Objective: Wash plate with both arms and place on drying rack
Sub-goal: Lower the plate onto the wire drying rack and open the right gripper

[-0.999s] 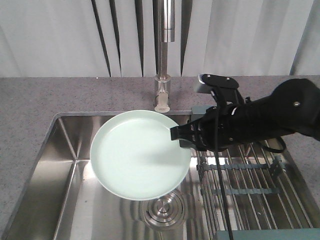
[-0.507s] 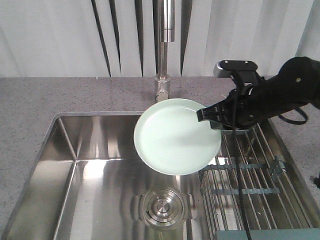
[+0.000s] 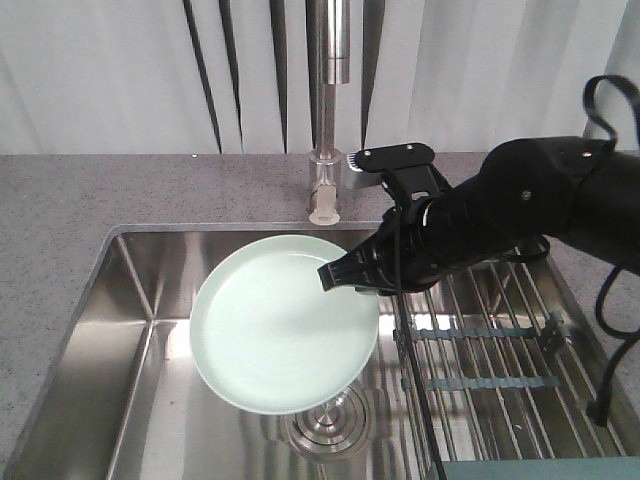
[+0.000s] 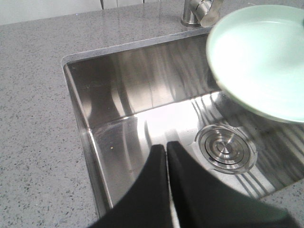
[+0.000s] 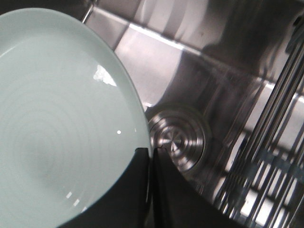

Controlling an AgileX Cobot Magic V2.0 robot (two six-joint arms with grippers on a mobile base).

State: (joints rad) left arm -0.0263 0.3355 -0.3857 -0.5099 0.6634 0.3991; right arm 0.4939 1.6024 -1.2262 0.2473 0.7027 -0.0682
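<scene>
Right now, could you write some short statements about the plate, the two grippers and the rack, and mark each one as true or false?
1. The right gripper has its jaws shut on the rim of the mint-green plate. True.
2. The plate lies on the drying rack. False: it is held in the air over the sink basin, to the left of the rack.
3. The left gripper has its jaws shut with nothing between them. True.
4. Water runs from the faucet. False: no stream shows under the spout.
</scene>
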